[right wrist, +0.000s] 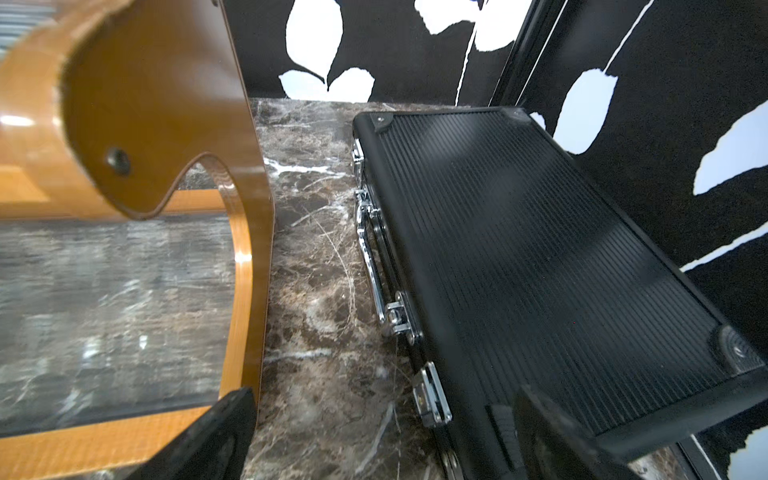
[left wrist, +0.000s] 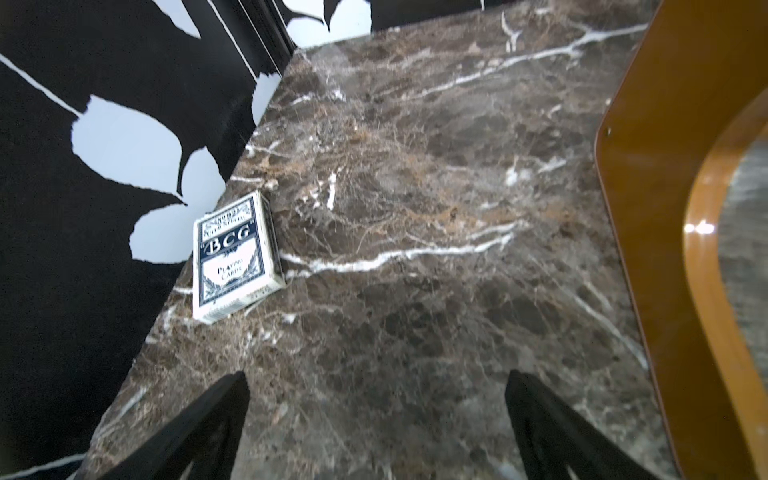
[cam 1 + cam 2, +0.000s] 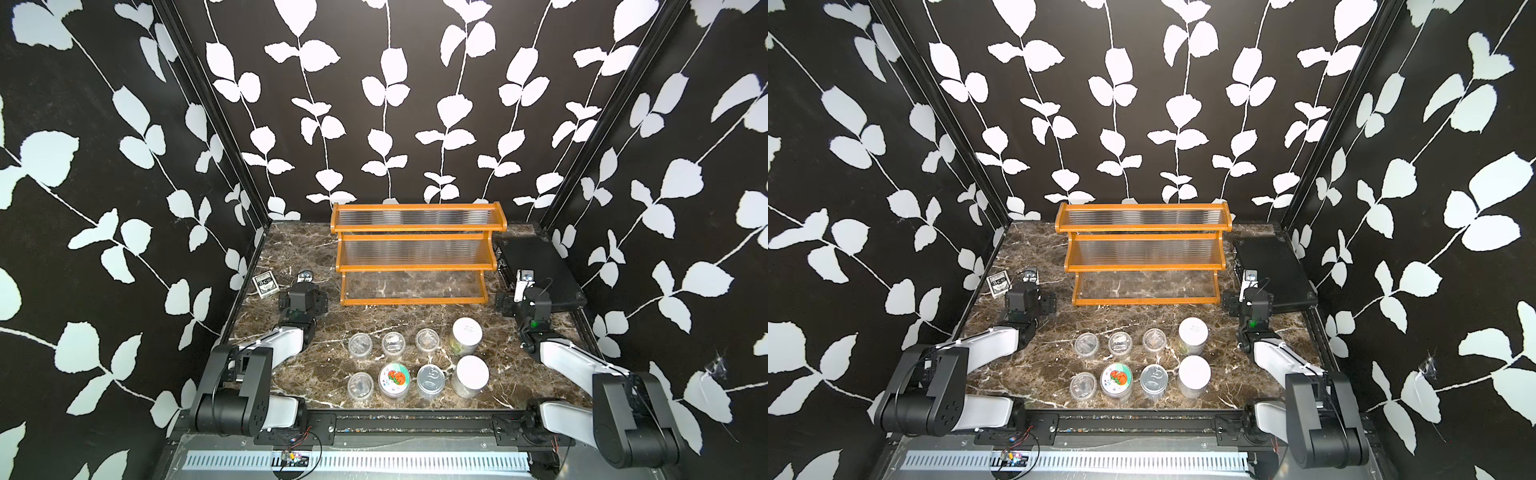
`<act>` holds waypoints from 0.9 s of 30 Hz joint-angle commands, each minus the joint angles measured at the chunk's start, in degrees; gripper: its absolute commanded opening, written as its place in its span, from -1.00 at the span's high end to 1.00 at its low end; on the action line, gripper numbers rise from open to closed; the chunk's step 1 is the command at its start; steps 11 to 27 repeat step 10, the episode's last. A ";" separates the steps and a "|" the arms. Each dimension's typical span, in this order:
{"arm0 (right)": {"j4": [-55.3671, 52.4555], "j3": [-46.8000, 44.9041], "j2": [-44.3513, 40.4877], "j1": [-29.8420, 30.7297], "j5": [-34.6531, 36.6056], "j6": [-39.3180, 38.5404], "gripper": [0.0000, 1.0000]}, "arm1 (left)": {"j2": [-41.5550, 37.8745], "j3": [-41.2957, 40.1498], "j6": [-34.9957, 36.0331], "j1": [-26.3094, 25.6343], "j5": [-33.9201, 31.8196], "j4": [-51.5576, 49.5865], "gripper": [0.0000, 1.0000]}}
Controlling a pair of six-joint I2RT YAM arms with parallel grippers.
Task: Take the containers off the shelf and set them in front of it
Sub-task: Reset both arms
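The orange-brown stepped shelf (image 3: 417,249) (image 3: 1144,249) stands at the back with all its tiers bare. Several containers stand in two rows on the marble in front of it: clear cups (image 3: 393,343), a jar with an orange picture on its lid (image 3: 394,379), a tin can (image 3: 430,379) and two white-lidded jars (image 3: 467,332). My left gripper (image 3: 304,277) (image 2: 376,374) hovers open and holds nothing, left of the shelf's side panel (image 2: 665,208). On the shelf's right, beside its side panel (image 1: 158,104), my right gripper (image 3: 524,282) (image 1: 384,392) is open with nothing in it.
A black-and-white card box (image 3: 266,284) (image 2: 232,257) lies by the left wall, ahead of the left gripper. A flat black case (image 3: 536,270) (image 1: 540,249) with chrome latches lies along the right wall, close under the right gripper. Patterned walls enclose three sides.
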 commanded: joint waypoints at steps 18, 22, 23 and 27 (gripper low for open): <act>7.45 -3.44 -0.79 -0.25 1.29 0.14 -1.00 | 1.11 1.45 1.10 3.14 12.91 6.37 -0.97; 7.45 -3.44 -0.79 -0.25 1.29 0.14 -1.00 | 1.11 1.45 1.10 3.14 12.91 6.37 -0.97; 7.45 -3.44 -0.79 -0.25 1.29 0.14 -1.00 | 1.11 1.45 1.10 3.14 12.91 6.37 -0.97; 7.45 -3.44 -0.79 -0.25 1.29 0.14 -1.00 | 1.11 1.45 1.10 3.14 12.91 6.37 -0.97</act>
